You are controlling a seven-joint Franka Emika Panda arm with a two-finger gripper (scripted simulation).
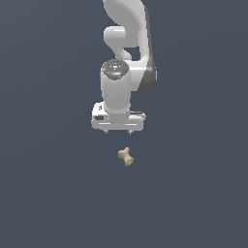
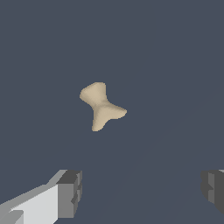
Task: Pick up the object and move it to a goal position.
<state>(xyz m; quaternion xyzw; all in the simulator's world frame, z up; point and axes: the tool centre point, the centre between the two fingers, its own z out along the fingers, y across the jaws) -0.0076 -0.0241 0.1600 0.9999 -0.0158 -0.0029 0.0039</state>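
The object is a tiny tan bone-shaped piece with flared ends and a narrow waist, lying on the dark grey floor. In the wrist view the object lies ahead of the fingers, not between them. My gripper hangs above the object, pointing down, a clear gap away from it. Its jaws stand wide apart and hold nothing. In the wrist view my gripper shows one grey fingertip on one side and the other at the frame's edge.
The white arm rises behind the gripper in the exterior view. The floor is a plain dark grey surface.
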